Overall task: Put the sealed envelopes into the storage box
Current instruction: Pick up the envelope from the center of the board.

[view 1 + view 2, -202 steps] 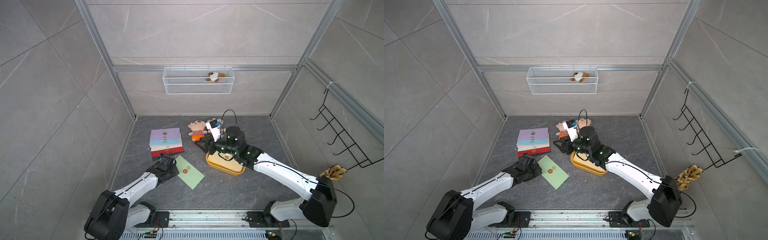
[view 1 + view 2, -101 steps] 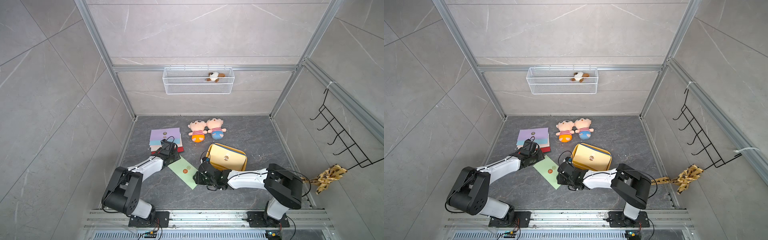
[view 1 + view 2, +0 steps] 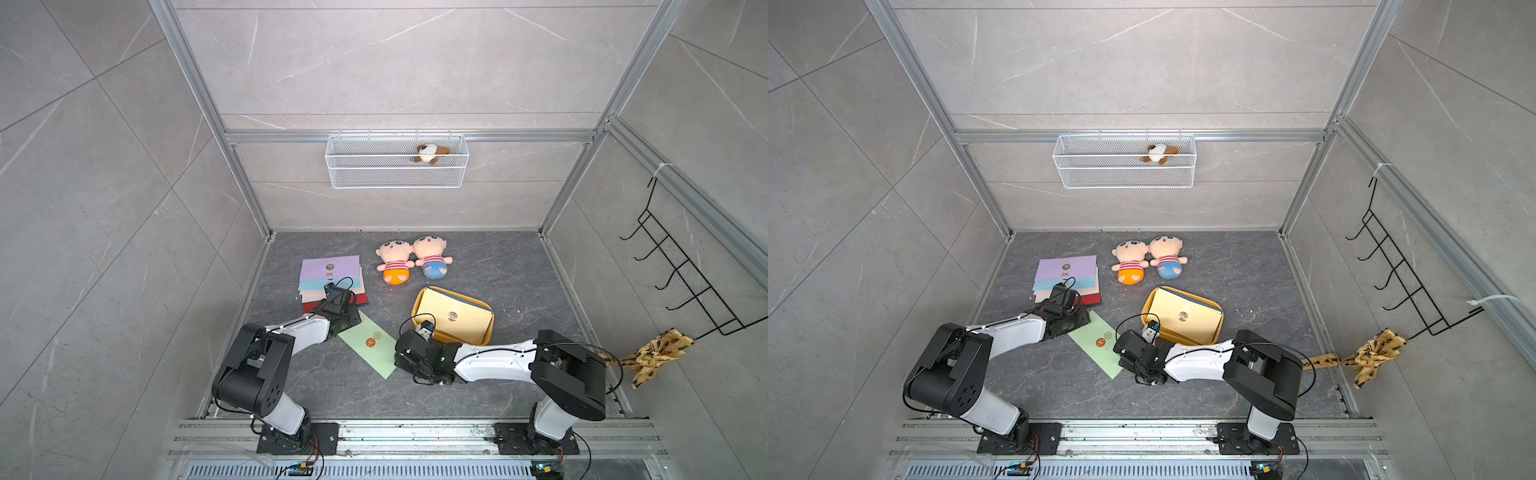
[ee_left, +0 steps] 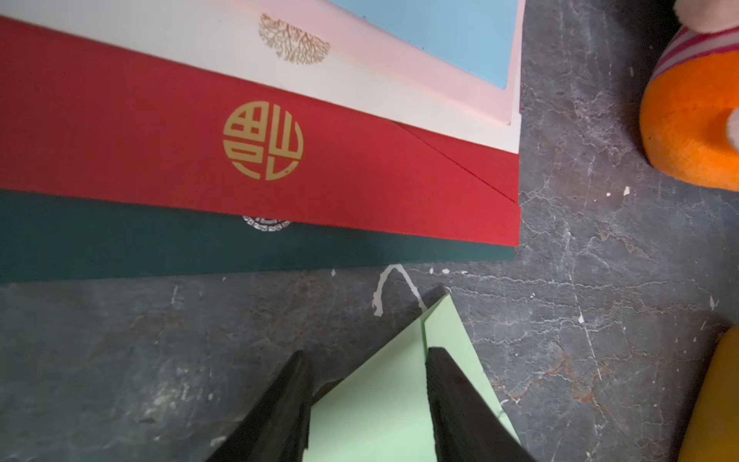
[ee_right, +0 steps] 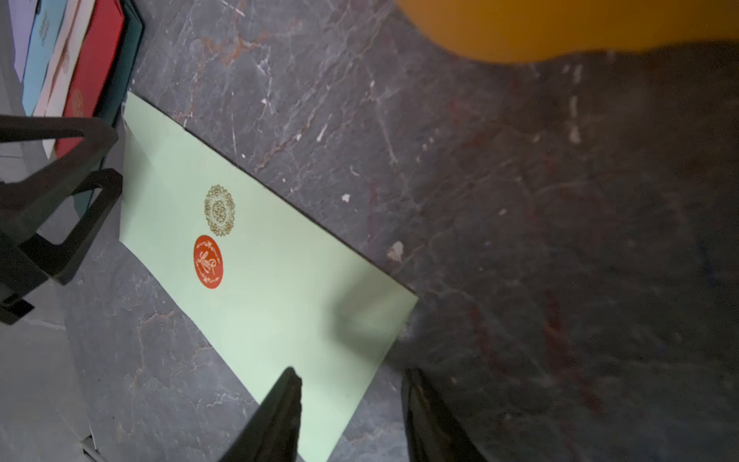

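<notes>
Scanning the surface point(image 3: 332, 390): storage box point(image 3: 417, 309) off to my right, green envelope point(image 3: 376, 353) flat just left of it. Its long axis runs diagonally from left end effector point(image 4: 367, 354) at the far corner to right end effector point(image 5: 352, 372) at the near corner. Both sets of jaws are parted, holding nothing.

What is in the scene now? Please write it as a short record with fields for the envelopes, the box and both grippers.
loose envelope: green envelope, flat on the floor between the arms
stack: waiting envelopes, lilac on top
storage box: yellow envelope lies on top inside
left gripper: jaws apart over the green envelope's corner nearest the stack
right gripper: jaws apart over its opposite end
</notes>
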Robot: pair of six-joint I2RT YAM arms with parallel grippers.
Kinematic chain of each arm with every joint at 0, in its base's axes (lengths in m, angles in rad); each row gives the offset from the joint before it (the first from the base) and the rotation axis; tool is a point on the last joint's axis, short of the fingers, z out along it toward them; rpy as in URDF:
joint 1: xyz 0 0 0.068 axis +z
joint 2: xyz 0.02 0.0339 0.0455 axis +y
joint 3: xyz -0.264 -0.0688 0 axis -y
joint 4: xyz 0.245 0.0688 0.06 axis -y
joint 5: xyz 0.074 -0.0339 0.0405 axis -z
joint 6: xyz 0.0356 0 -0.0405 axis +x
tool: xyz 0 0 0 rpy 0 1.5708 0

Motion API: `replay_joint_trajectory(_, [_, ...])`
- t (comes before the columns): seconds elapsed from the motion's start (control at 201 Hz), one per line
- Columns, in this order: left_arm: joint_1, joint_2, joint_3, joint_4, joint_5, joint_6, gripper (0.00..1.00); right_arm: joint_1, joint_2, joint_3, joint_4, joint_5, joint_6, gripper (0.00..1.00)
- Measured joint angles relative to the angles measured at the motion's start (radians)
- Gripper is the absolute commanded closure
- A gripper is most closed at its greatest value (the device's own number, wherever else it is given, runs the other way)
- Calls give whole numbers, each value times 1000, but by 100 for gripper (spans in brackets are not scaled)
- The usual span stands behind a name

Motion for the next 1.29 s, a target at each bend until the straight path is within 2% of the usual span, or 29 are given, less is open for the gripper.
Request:
replay_joint_trajectory(0.209, [2,-77,-88,31,10,-18,48,4,22,5,57,-1,85,53])
replay_joint_trajectory(0.488, [2,-174,-171,27,14,-63,48,-16,43,1,143,-42,103,53])
replay_joint_trajectory(0.97, [-4,-263,-239,12,26,-103,47,-78,27,3,322,-161,-49,53])
replay_joint_trajectory(1.13, [-5,-277,-244,0,31,-109,47,-96,27,113,250,-220,-68,53])
replay_joint_trajectory(1.224, [-5,-298,-243,-37,31,-112,47,-129,52,264,120,-258,-77,53])
replay_joint_trajectory(1.294, [-8,-333,-244,-98,33,-120,47,-158,95,397,0,-274,-174,53])
